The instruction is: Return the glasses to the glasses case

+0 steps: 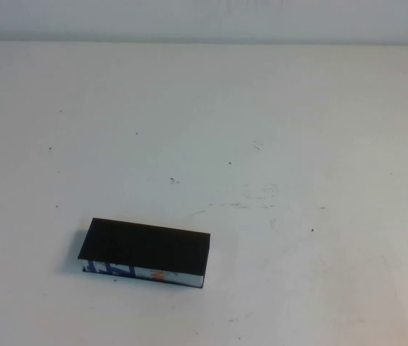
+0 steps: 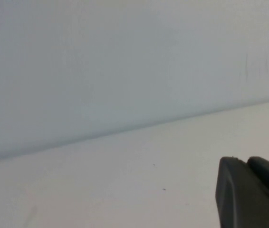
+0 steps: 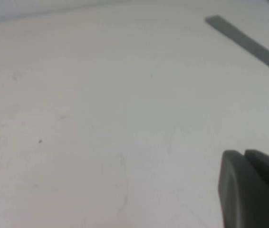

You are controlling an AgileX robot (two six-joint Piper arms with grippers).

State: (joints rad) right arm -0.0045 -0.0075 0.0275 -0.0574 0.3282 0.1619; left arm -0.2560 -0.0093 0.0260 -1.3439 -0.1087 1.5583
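Note:
The glasses case (image 1: 145, 246) lies on the white table at the front left in the high view. Its flat black lid is down, and its light front edge shows blue and orange print. The glasses are not in view in any frame. Neither arm shows in the high view. In the left wrist view my left gripper (image 2: 243, 160) hangs over bare table near the back wall, its two dark fingers pressed together and holding nothing. In the right wrist view my right gripper (image 3: 243, 153) is also shut and empty over bare table.
The white table (image 1: 276, 144) has small dark specks and scuff marks. A pale wall (image 2: 125, 57) stands behind its far edge. A grey strip (image 3: 248, 42) lies on the table surface in the right wrist view.

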